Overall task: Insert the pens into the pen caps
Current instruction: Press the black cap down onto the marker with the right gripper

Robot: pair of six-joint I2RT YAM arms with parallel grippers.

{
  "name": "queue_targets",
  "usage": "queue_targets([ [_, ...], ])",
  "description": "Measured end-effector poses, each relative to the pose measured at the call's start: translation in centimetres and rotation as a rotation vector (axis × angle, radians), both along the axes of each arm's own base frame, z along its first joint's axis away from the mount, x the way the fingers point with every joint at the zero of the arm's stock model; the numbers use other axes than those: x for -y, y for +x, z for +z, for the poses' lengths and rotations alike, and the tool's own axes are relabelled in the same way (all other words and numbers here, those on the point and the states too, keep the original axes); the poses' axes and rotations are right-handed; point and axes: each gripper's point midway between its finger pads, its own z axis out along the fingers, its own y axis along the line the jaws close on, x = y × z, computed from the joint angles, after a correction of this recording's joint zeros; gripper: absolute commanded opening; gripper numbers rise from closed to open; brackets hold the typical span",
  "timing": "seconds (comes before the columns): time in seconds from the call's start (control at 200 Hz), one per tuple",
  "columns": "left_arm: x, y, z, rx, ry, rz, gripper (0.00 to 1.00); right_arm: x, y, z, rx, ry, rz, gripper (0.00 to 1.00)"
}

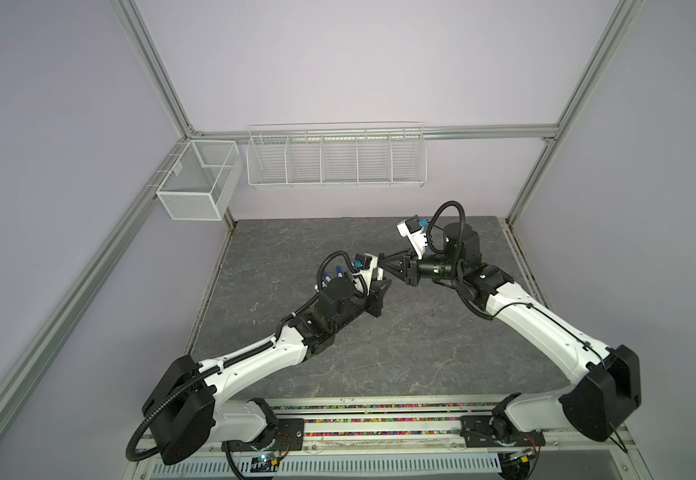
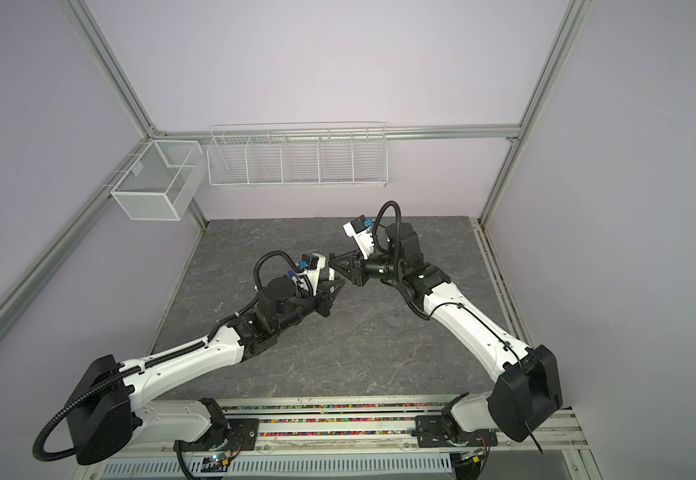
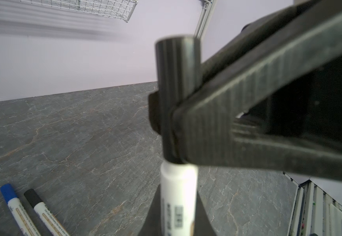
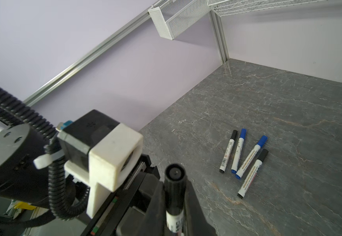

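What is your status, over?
Left gripper shut on pen. Right gripper shut on black cap, cap on pen. Four capped pens lying aside, nothing in the way.

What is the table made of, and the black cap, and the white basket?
Table: looks like grey stone, or a stone-print sheet; matte, with pale veins.
Cap: probably black plastic; faint lengthwise ridges and a dull sheen.
Basket: seems white-painted metal mesh; fine holes let the wall show through.
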Motion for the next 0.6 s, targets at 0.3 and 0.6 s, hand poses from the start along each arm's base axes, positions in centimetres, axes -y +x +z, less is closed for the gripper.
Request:
queue_targets([
  [0.3, 0.5, -0.1, 0.7, 0.048, -0.016, -0.027, 0.0, 0.7, -0.1, 0.8, 0.026, -0.004, -0.032, 0.17],
  [0.6, 0.9, -0.7, 1.9, 0.119, -0.071, -0.049, 0.0, 0.8, -1.1, 1.9, -0.007, 0.034, 0.0, 0.25],
])
